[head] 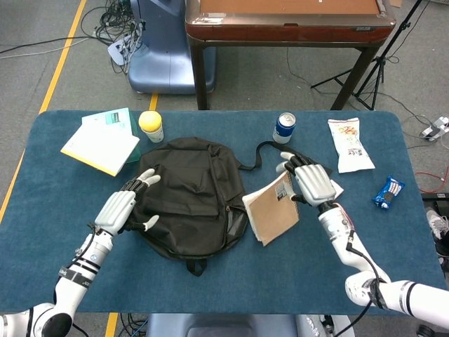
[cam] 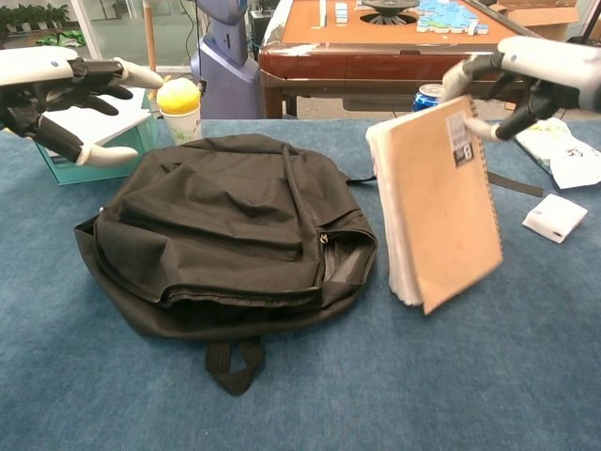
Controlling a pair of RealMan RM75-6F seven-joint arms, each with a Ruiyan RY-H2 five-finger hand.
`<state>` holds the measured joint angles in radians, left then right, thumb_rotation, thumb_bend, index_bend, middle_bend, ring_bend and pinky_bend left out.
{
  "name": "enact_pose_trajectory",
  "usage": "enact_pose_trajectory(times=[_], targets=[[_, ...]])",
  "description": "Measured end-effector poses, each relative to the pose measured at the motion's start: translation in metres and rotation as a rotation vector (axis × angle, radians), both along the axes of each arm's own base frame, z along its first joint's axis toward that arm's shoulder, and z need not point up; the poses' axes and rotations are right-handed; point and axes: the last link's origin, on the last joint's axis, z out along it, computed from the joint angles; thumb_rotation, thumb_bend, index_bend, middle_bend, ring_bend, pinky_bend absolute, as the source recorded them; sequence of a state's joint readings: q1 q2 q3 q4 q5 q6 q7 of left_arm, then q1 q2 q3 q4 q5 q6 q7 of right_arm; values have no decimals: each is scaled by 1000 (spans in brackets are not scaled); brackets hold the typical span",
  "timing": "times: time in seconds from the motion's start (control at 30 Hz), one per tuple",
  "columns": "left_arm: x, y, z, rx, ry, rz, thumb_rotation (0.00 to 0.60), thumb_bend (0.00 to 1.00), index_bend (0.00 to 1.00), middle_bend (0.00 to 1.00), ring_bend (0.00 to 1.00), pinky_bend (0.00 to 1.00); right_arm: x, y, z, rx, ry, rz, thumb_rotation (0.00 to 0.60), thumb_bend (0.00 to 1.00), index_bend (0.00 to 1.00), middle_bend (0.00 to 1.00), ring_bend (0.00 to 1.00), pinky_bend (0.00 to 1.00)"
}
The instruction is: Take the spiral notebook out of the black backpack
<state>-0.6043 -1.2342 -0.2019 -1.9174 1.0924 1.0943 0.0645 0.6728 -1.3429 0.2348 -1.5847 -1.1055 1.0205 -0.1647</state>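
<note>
From the head view, a black backpack (head: pixel 191 196) lies flat near the middle of a blue table (head: pixel 42 210). Just to the right of the backpack, the spiral notebook (head: pixel 272 209) is fully outside the bag, brown cover up, its lower end close to the backpack's right edge. The right hand (head: pixel 309 181) is letting go of the notebook's upper right corner, fingers open over the cover near a white label. The left hand (head: pixel 125 205) sits over the backpack's left edge with its fingers spread and nothing in them; it does not touch the fabric. Beyond the backpack's upper left stands a yellow-lidded cup (head: pixel 151 126), with a white and green book (head: pixel 103 140) further left. A blue can (head: pixel 284 127) stands past the backpack's upper right, near a loose black strap (head: pixel 291 156). A white snack bag (head: pixel 349 144) and a small blue packet (head: pixel 389 192) lie well to the backpack's right.

From the chest view, the spiral notebook (cam: pixel 441 207) is tilted up, being let go just right of the black backpack (cam: pixel 225 230), its lower corner low near the table (cam: pixel 526 376); contact there cannot be told. The right hand (cam: pixel 526 80) is letting go of its top edge by the wire binding. The left hand (cam: pixel 56 89) hovers open, above and left of the backpack. The yellow-lidded cup (cam: pixel 178 108) stands behind the backpack.
</note>
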Motion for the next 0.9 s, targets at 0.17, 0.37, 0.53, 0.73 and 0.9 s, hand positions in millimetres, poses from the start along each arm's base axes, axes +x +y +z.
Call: enact_pose_trajectory(times=[0.17, 0.37, 0.53, 0.73, 0.9], targets=[[-3, 1, 4, 12, 4, 5, 600, 261, 101, 3, 0, 64, 5, -7, 9, -35, -19, -1, 600, 504, 0, 0, 0, 42], [-12, 2, 10, 36, 22, 22, 600, 261, 100, 0, 0, 64, 4, 1, 27, -70, -23, 11, 600, 504, 0, 0, 0, 20], [-25, 3, 20, 87, 49, 40, 600, 260, 104, 0, 0, 64, -4, 24, 51, -135, 41, 30, 600, 504, 0, 2, 0, 22], [-50, -4, 35, 170, 85, 86, 600, 260, 116, 0, 0, 64, -26, 63, 79, -184, 127, -22, 600, 504, 19, 80, 65, 102], [-77, -17, 46, 198, 127, 149, 600, 261, 121, 0, 0, 64, -48, 102, 93, -197, 162, -79, 600, 503, 97, 138, 100, 103]])
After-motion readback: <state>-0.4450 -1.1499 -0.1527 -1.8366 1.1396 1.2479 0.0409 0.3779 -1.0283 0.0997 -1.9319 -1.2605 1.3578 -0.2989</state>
